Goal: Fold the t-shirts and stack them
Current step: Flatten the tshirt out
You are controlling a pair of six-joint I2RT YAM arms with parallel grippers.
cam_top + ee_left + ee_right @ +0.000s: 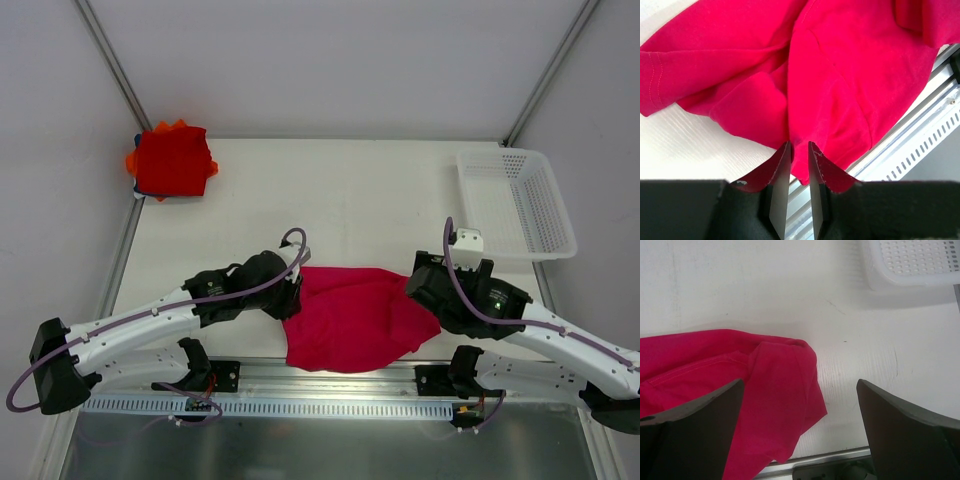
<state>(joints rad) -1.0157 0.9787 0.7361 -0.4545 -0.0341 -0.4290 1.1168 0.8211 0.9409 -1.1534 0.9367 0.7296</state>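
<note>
A crimson-pink t-shirt (350,318) lies rumpled and loosely folded at the table's front middle, between my two arms. My left gripper (292,290) is at its left edge. In the left wrist view that gripper (799,145) has its jaws parted by a narrow gap, with the hem of the t-shirt (840,75) at the tips and not pinched. My right gripper (418,285) hangs over the shirt's right edge. Seen from the right wrist, this gripper (800,381) stands wide open above the t-shirt's corner (765,385), holding nothing. A folded stack of t-shirts (172,160), bright red on top with orange and blue edges, sits at the back left.
A white perforated basket (515,200) stands at the back right, its corner also in the right wrist view (915,260). A metal rail (330,375) runs along the table's near edge, just under the shirt's front hem.
</note>
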